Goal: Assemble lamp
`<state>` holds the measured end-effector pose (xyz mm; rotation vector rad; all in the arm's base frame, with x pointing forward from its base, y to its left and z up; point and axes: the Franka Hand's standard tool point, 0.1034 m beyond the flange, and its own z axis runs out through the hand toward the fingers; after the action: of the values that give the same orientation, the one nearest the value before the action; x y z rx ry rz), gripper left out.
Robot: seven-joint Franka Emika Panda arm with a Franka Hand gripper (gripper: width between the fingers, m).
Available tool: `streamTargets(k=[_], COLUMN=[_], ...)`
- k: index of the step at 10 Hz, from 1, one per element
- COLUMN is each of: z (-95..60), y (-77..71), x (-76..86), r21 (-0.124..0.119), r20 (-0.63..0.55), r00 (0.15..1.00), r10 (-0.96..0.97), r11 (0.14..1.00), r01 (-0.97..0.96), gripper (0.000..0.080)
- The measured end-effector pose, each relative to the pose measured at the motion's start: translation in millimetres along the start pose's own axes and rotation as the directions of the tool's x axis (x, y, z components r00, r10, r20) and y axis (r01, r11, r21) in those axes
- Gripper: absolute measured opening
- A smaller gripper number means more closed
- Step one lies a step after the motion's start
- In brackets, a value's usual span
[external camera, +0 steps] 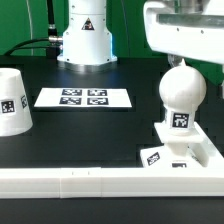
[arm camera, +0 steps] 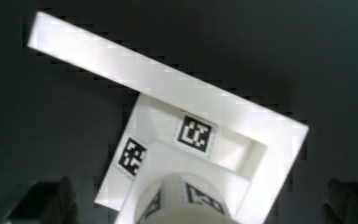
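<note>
- The bulb (external camera: pixel 182 90) is seen upright on the base (external camera: pixel 176 150), at the exterior view's right; a black-and-white square tag is carried on its neck; no readable writing is found on it.
- The base lies against the rail (external camera: pixel 110 182); tags are shown on its top and side; in the wrist view the base (arm camera: pixel 202 150) and rail (arm camera: pixel 140 68) are seen from above, with the bulb (arm camera: pixel 179 200) blurred.
- The gripper (external camera: pixel 178 62) is placed directly over the bulb head; its jaws are apart.
- The shade (external camera: pixel 14 100) stands at the exterior view's left, well apart, tagged.
- The marker board (external camera: pixel 85 97) lies flat behind; four tags are printed on it.
</note>
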<state>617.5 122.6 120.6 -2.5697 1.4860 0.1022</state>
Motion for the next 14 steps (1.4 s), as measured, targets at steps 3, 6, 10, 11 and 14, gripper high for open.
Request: streamTargets(k=[3,6,10,11,14], z=[-1.1,-0.1,-13.6,-19.3,-20.9], y=[12.4,12.5,41.1,60.5,119.6], x=[-12.6,-12.9,-20.9,-18.6,19.3], r21=[-0.031,-0.031,-0.038,-0.039,-0.057], r20=[0.024,0.025,0.035,0.029,0.017], r00=[0.975,0.976,0.909,0.877,0.795], r10=[-0.221,-0.218,-0.415,-0.480,-0.606], r11=[0.975,0.975,0.908,0.876,0.793], r01=[0.221,0.218,0.417,0.481,0.606], gripper=[0.0699,0.0699,0.0699,0.0699,0.0699])
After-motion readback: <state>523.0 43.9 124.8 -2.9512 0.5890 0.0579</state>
